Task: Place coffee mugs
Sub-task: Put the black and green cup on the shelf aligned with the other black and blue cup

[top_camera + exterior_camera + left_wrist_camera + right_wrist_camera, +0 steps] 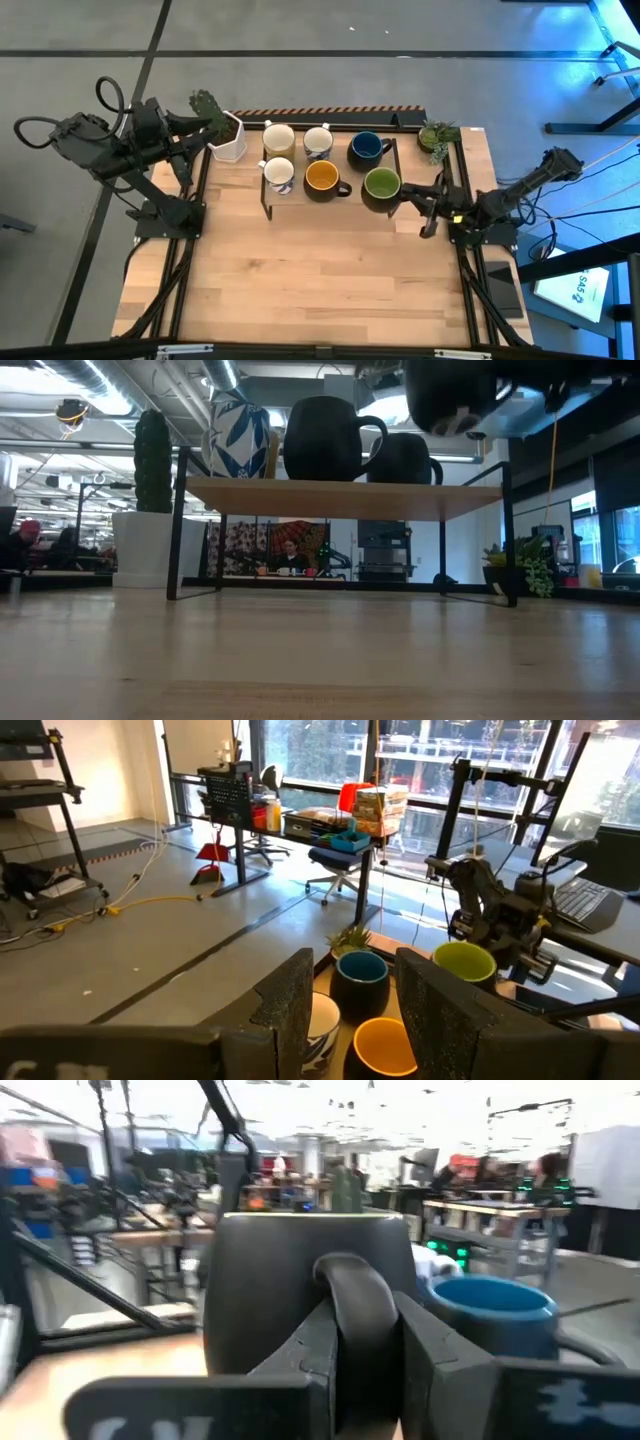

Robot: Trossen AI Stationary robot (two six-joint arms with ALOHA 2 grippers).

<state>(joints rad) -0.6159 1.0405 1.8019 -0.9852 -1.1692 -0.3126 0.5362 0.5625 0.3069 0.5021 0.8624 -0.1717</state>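
Note:
Six mugs are at the black-framed wooden shelf (290,196) at the table's far side. A cream mug (278,138), a white patterned mug (318,140) and a dark blue-inside mug (366,148) stand in the far row. A white-and-blue mug (278,175) and a dark orange-inside mug (322,177) stand in the near row. My right gripper (408,196) is shut on the dark green-inside mug (381,184) at the shelf's near right corner. My left gripper (350,1010) is open and empty, raised at the far left by the cactus pot (228,138). My right gripper pinches the green-inside mug's handle (352,1305) between its two fingers, one finger on each side of the loop. The fingers come level from the table's right side. The mug stays upright; in the low view its bottom (450,420) shows above the shelf top.
A white pot with a cactus (207,104) stands left of the shelf. A small leafy plant (437,136) stands at the far right corner. Bare wooden table (320,280) lies in front of the shelf. A person (290,555) sits in the room behind.

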